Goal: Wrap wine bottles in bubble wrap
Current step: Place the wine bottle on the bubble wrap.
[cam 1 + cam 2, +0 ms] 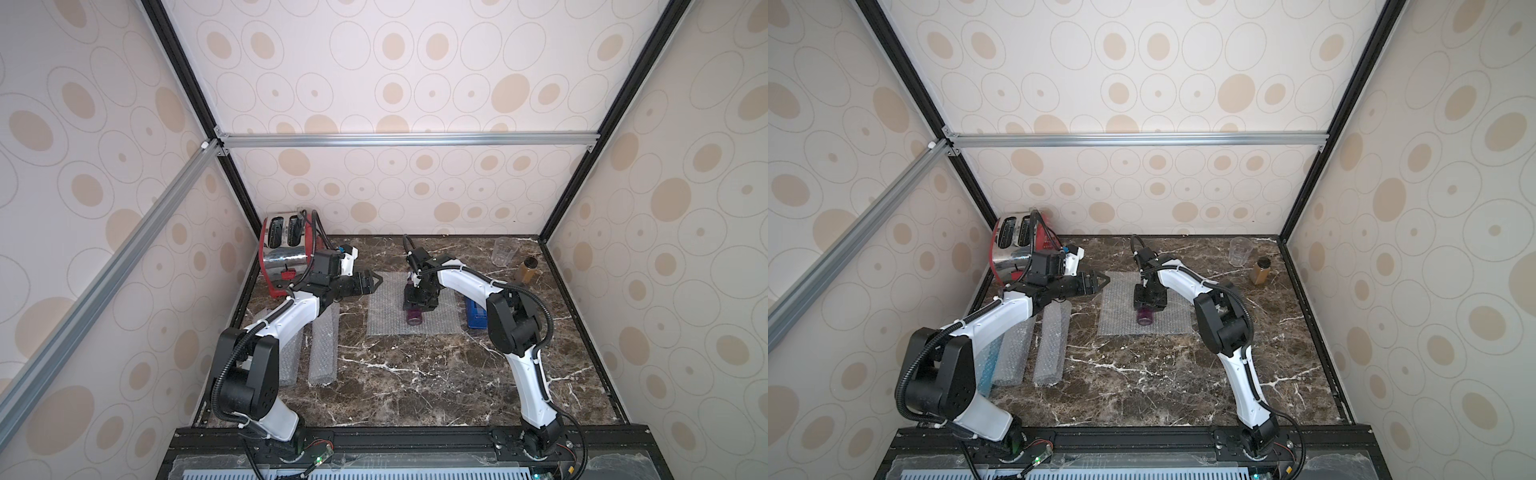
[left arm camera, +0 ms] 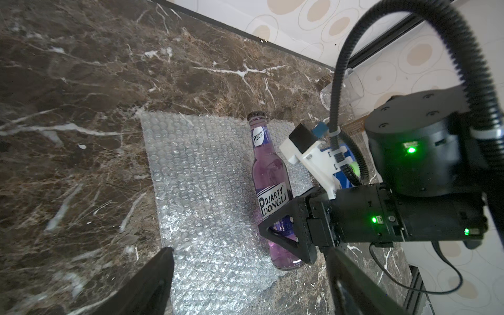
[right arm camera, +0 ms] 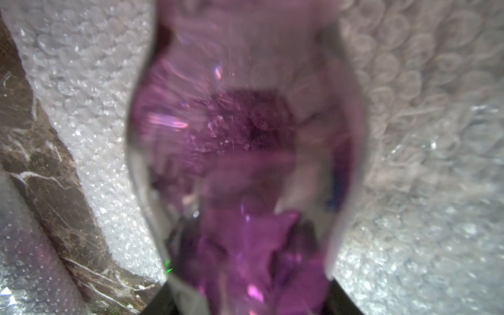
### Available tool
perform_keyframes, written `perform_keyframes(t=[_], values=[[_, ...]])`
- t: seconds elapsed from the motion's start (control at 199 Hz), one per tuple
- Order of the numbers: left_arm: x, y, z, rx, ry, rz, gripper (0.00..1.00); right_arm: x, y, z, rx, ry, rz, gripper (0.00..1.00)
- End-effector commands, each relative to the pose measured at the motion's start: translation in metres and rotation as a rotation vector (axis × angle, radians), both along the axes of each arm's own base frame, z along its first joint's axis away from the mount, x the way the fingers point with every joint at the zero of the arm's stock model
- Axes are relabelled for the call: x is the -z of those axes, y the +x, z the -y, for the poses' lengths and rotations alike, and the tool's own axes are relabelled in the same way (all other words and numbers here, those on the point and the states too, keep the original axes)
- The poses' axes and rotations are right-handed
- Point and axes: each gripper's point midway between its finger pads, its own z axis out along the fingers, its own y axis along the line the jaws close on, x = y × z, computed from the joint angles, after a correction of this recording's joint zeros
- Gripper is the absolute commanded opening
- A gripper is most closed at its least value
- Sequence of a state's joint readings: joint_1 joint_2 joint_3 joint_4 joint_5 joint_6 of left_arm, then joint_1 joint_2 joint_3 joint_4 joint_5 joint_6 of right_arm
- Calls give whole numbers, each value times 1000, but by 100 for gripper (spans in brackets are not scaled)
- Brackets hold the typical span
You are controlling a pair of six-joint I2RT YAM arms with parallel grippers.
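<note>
We see the right pincer [image 1: 416, 308] pointing down from above, clamped around the lower body of a purple bottle [image 1: 414, 319]. In the left wrist view one of its black fingers [image 2: 302, 218] crosses the glass just below the large label. In the right wrist view the bottle [image 3: 245, 131] fills the space between the jaws.

The bottle lies on its side under this pincer, roughly midway across a flat bubble wrap sheet [image 1: 386, 324]. Its cap reaches past the pincer toward the back wall and its base points toward the robot. The sheet rests on the marble tabletop [image 1: 415, 374].

The left pincer [image 1: 374, 279] hangs at the sheet's edge, jaws spread wide with nothing between them. Its fingertips [image 2: 159, 276] frame bare wrap in its own wrist view. The bottle lies ahead of those tips, apart from them.

Behind this pincer, beside and under its arm, lie rolled tubes [image 1: 1050, 349] of bubble wrap, and one roll [image 1: 987, 361] shows blue through the plastic. A red toaster [image 1: 286, 249] stands just beside its wrist. Beyond the right pincer, toward the far corner, a clear cup [image 1: 505, 251] and an amber jar [image 1: 528, 270] stand close together.
</note>
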State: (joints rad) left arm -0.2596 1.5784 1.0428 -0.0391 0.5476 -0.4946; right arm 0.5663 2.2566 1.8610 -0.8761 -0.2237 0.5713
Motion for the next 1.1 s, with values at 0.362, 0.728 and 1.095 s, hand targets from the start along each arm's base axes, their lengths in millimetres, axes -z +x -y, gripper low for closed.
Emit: perform_keyframes(t=[0.362,0.728,1.095], values=[[17,9,12,-27,6,-61,75,-10,-7,-7,-15,30,-18,44],[35,8,33,-1,18,-130,75,-12,-7,-6,-35,21,-18,64],[58,8,58,41,33,-208,68,-48,3,19,-6,13,65,72]])
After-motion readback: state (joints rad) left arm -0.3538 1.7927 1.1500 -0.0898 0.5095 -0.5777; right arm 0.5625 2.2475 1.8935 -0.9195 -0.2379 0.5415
